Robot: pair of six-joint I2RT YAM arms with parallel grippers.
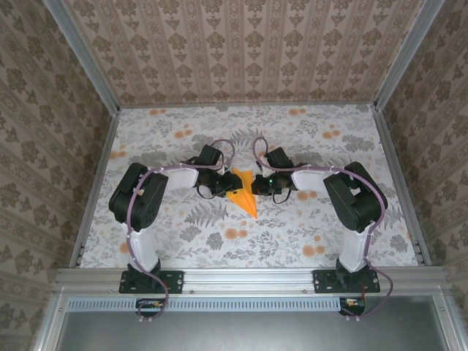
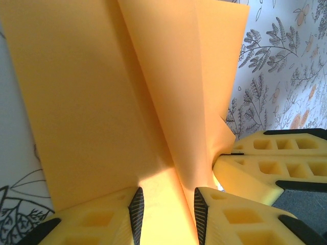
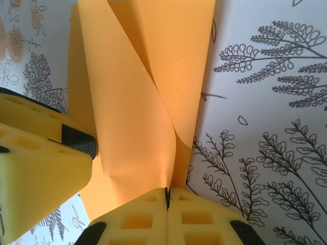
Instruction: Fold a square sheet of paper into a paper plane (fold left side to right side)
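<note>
The bright orange sheet of paper (image 1: 246,197) lies mid-table between both grippers, folded to a point that aims at the near edge. My left gripper (image 1: 227,186) stands at its left side. In the left wrist view its jaws (image 2: 166,210) are apart, and the paper (image 2: 97,102) rises in a fold between them, unpinched. A raised flap climbs beside the right fingertip (image 2: 202,206). My right gripper (image 1: 258,189) is at the paper's right side. In the right wrist view it (image 3: 167,196) is shut on the lower edge of an upright flap of the paper (image 3: 133,127).
The table (image 1: 329,146) has a grey floral cover with small orange flower prints. Patterned walls close it in on three sides, and a metal rail (image 1: 248,276) runs along the near edge. The right gripper's yellow fingers (image 2: 271,163) nearly touch the left gripper's.
</note>
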